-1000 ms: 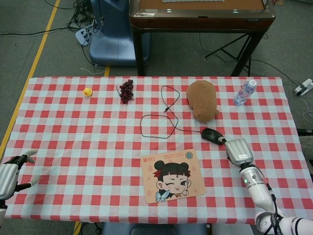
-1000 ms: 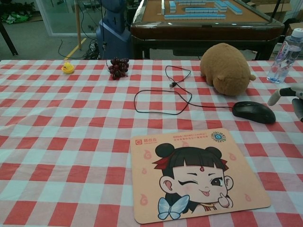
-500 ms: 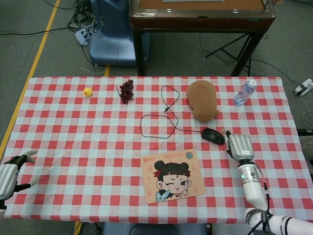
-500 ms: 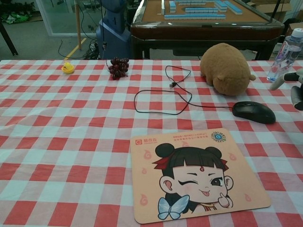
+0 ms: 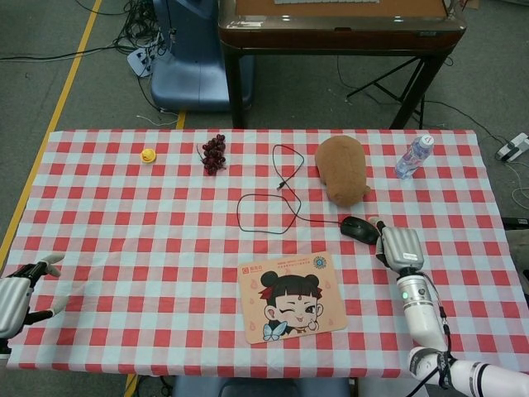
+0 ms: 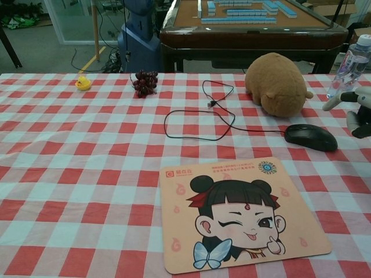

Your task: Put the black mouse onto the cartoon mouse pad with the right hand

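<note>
The black mouse (image 5: 357, 229) (image 6: 310, 137) lies on the checked cloth just beyond the far right corner of the cartoon mouse pad (image 5: 291, 296) (image 6: 239, 211). Its black cable (image 5: 264, 202) loops away to the left. My right hand (image 5: 399, 247) (image 6: 353, 110) hovers just right of the mouse, fingers apart, holding nothing and not touching it. My left hand (image 5: 18, 291) hovers open at the table's near left edge, seen only in the head view.
A brown plush toy (image 5: 342, 169) (image 6: 277, 84) sits right behind the mouse. A water bottle (image 5: 413, 156) stands at the far right. Dark grapes (image 5: 214, 153) and a small yellow duck (image 5: 148, 155) lie at the back left. A mahjong table (image 6: 249, 23) stands beyond.
My right hand has shifted left and forward toward the mouse, ending closer beside it. The mouse, pad and left hand have not moved.
</note>
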Robot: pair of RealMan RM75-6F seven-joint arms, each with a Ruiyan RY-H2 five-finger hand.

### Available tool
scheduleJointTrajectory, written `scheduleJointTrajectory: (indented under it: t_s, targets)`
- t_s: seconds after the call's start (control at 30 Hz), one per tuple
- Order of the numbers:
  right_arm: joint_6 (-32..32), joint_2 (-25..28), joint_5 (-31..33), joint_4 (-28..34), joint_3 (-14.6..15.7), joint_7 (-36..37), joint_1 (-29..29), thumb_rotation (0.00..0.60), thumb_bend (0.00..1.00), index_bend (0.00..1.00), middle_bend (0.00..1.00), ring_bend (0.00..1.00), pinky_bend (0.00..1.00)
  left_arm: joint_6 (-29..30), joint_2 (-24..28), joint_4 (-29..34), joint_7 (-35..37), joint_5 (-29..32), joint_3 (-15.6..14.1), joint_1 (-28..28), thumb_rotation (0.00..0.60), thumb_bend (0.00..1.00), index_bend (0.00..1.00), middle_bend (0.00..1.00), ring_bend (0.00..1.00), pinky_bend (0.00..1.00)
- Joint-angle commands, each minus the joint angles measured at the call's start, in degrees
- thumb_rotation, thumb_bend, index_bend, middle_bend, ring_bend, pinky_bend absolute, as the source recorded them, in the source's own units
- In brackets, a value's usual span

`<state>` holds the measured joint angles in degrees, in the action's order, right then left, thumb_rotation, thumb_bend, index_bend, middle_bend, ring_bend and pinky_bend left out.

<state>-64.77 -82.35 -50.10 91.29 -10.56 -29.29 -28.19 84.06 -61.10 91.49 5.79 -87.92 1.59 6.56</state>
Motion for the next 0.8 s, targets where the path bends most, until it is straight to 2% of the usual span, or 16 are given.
scheduleJointTrajectory:
  t_s: [0.03,0.17,0.27,0.33,0.43,0.5,0.6,0.8]
  targets:
    - [0.3,0.8,0.5,1.0,0.2,0.0,0.0,0.6,0.0,0.19,0.79,0.84,1.0,-0.1,0.0,0.0,-0.1,0.0,0.0,0.0,0.6,0.22,0.29,0.44,0.38,0.55]
    - [0.4,1.7,1.5,1.9,0.2,-0.4,-0.1,0.6,0.0,0.19,0.63,0.72,0.97,-0.1,-0.1,0.0,-0.2,0.0,0.0,0.0,0.6,0.22,0.29,0.44,0.38,0.55]
    - [-0.6,1.3,1.9,1.7,-0.1,-0.4,-0.2,0.6,0.0,0.19,0.61,0.7,0.95,-0.1,-0.1,0.0,-0.2,0.0,-0.1,0.1,0.6,0.22,0.29,0.44,0.38,0.55]
    - [-1.9,0.5,2.1,1.1,-0.6,-0.4,-0.2,0.6,0.0,0.19,0.69,0.73,0.96,-0.1,-0.1,0.0,-0.3,0.0,-0.1,0.1,0.6,0.22,0.29,0.44,0.38,0.55]
    - [-3.2,-0.9,3.0,0.1,-1.4,-0.9,-0.5,0.6,0.0,0.21,0.9,0.88,1.0,-0.1,-0.1,0.1,-0.4,-0.1,-0.1,0.1,0.6,0.22,0.29,0.44,0.38,0.55]
    - [-3.7,-2.0,4.0,-0.9,-1.9,-1.9,-1.0,0.6,0.0,0.24,0.97,0.95,1.0,-0.2,-0.1,0.1,-0.4,-0.1,-0.1,0.1,0.6,0.22,0.29,0.44,0.38,0.55]
    - [-4.2,-3.7,6.1,-2.3,-3.0,-3.0,-1.9,0.6,0.0,0.28,1.0,1.0,1.0,-0.2,0.0,0.1,-0.3,-0.1,-0.1,0.1,0.6,0.22,0.29,0.44,0.38,0.55]
    - [-4.6,-6.6,10.2,-4.4,-5.3,-3.9,-3.2,0.6,0.0,0.33,1.0,1.0,1.0,-0.1,0.2,0.1,0.3,-0.1,-0.1,0.1,0.6,0.22,0.29,0.44,0.38,0.55]
